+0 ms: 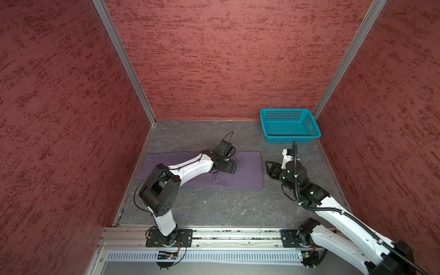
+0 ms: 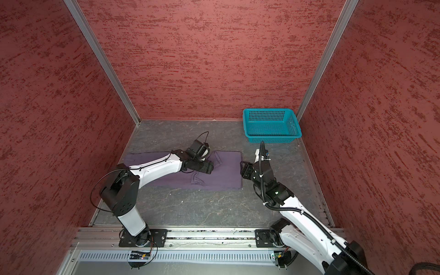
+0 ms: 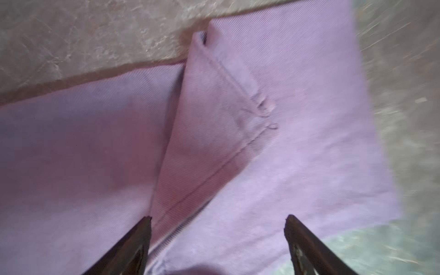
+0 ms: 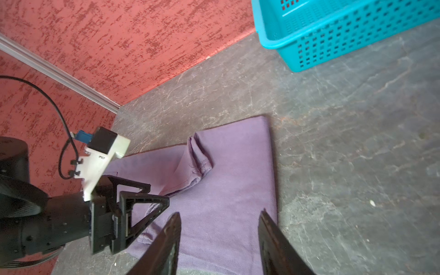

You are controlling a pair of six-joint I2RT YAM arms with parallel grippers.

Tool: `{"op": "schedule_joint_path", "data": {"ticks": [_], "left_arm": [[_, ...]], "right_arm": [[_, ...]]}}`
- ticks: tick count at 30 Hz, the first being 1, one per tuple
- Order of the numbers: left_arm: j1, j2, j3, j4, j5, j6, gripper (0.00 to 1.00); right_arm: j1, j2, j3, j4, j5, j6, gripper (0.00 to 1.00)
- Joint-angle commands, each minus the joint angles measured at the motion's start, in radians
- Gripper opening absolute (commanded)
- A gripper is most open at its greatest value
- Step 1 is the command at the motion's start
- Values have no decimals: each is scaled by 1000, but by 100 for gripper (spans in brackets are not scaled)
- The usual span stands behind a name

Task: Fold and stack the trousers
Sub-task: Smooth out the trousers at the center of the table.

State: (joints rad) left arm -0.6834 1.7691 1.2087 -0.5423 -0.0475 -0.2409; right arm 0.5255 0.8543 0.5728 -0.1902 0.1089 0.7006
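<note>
- The tabletop, grey and veined, is boxed in by red walls; its near edge lies under a metal rail.
- The trousers lie flat at the middle of the tabletop as a long purple band running from 9 to 3 o'clock. The left arm crosses them in both top views and hides much of their middle, so the fold lines there cannot be followed. A seamed flap rests on top of the band. Which end is the waistband cannot be told.
- The basket, teal mesh, stands in the far corner at about 1 o'clock, well apart from the trousers. The right wrist view cuts it off, showing only one corner.
- The left tool hangs over the trousers near their centre, its jaws spread wide with only cloth seen beyond them. The left wrist view is blurred and crops the fingers, so contact with the fabric cannot be judged.
- The right tool sits at 3 o'clock of the trousers, just beside their short edge, jaws apart and gripping nothing. Its fingers run off the frame.
</note>
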Motion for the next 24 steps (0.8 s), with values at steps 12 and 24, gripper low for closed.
{"op": "schedule_joint_path", "data": {"ticks": [12,24], "left_arm": [[-76,226,107,-82,-281,142,70],[128,133,78,-45,33,13,32]], "right_arm": [[-75,70,-1,32,-150,77,51],[-100,113,-24,76,-185,88,50]]}}
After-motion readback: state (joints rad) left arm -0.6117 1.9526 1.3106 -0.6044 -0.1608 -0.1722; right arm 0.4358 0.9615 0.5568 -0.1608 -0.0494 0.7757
